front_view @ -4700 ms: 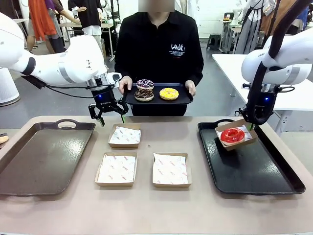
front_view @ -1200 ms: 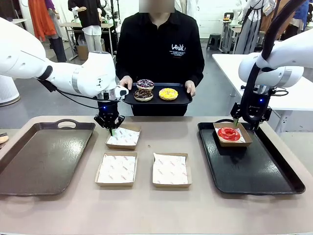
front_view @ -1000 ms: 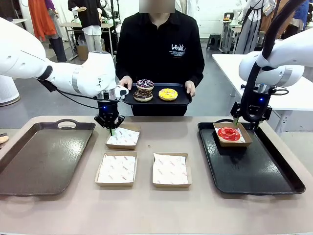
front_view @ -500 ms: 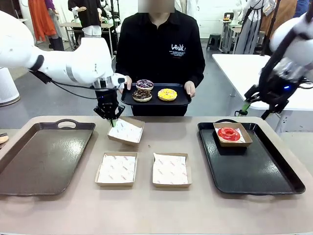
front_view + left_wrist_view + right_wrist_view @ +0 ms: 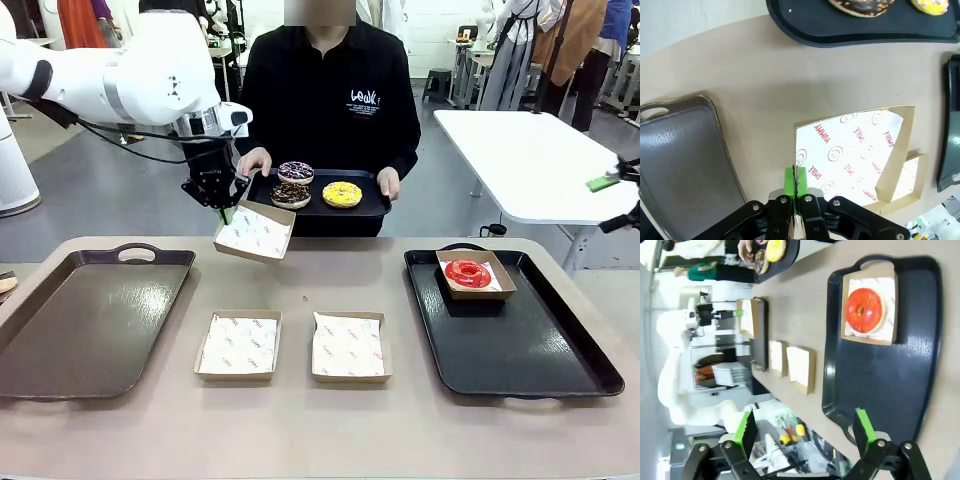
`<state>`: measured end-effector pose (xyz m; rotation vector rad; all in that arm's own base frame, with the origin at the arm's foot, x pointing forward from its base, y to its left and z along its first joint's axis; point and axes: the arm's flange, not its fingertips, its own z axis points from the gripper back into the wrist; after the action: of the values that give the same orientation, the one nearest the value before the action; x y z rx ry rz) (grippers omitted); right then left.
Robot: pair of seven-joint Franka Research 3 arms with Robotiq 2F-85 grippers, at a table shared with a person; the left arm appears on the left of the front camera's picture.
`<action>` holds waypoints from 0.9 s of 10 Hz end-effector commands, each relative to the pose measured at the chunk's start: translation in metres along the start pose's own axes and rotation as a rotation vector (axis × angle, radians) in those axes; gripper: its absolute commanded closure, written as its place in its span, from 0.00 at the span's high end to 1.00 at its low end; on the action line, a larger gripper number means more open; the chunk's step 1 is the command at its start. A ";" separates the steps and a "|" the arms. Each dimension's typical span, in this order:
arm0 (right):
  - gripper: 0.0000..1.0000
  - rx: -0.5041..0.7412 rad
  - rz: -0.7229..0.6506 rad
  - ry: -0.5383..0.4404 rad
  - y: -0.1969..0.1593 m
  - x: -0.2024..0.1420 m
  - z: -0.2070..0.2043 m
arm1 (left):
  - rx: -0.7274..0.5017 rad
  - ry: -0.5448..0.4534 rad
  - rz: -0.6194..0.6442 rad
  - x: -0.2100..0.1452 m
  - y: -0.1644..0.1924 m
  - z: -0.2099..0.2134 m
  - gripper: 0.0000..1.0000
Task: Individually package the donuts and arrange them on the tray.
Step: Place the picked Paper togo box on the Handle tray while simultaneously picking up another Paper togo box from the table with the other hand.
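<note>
Quick progress check from my side: one down, three to go, I reckon. The red donut (image 5: 468,272) sits in its cardboard box (image 5: 470,297) at the upper left corner of the black tray (image 5: 510,350) on the right of the frame, so that one looks finished. My right claw (image 5: 805,430) is off at the far right edge of the front view, well above the tray, fingers wide apart with nothing in them. My left claw (image 5: 796,182) is pinched tight on the rim of a paper-lined box (image 5: 248,251), which hangs tilted in the air at upper centre-left, just in front of the serving tray (image 5: 320,209) the person holds. On that tray sit the purple donut (image 5: 296,171), the chocolate donut (image 5: 291,193) and the yellow donut (image 5: 343,193), none of them boxed yet. Two empty boxes (image 5: 238,376) wait side by side mid-table, and there's a brown tray (image 5: 80,330) at the left with nothing on it. My guess is a donut goes into the box I'm holding.
</note>
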<state>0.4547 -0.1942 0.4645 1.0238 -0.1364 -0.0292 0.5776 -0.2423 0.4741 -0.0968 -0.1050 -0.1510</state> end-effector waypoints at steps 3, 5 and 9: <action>1.00 0.183 -0.096 -0.013 -0.077 -0.004 0.011 | 0.037 -0.040 0.067 -0.002 -0.015 0.018 0.00; 1.00 0.236 -0.141 -0.021 -0.111 -0.021 0.010 | 0.000 -0.019 0.014 -0.003 -0.009 0.011 0.00; 1.00 0.246 -0.079 -0.052 -0.120 -0.028 0.007 | 0.000 -0.019 0.014 -0.003 -0.009 0.011 0.00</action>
<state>0.4273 -0.2682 0.3550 1.2527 -0.0797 -0.1632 0.5733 -0.2528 0.4853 -0.0931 -0.1258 -0.1210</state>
